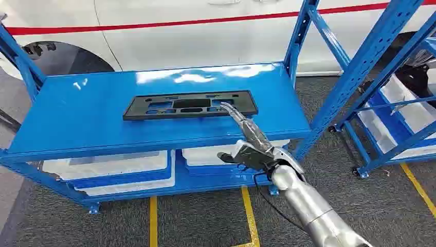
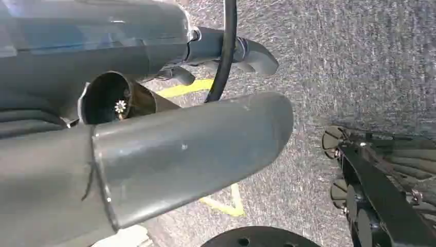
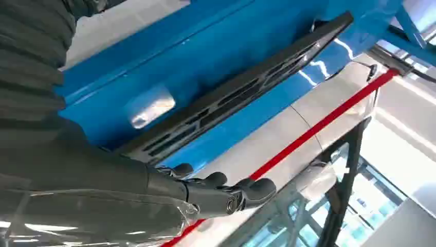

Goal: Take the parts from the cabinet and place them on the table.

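Observation:
A flat black plastic part [image 1: 190, 105] with several cut-outs lies on the top shelf of the blue cabinet [image 1: 87, 123]. My right hand [image 1: 251, 141] reaches over the shelf's front edge with its fingers stretched out, and the fingertips [image 1: 227, 108] are at the part's near right edge. It holds nothing. In the right wrist view the part [image 3: 247, 92] lies just beyond my right hand [image 3: 205, 193], whose fingers are straight and apart. In the left wrist view my left hand [image 2: 190, 144] hangs over the grey floor, holding nothing.
White bins [image 1: 123, 170] sit on the lower shelf under the part. A second blue rack [image 1: 391, 103] with white bins stands at the right. A white car with a red stripe [image 1: 205, 31] is close behind the cabinet. Yellow lines [image 1: 249, 216] mark the floor.

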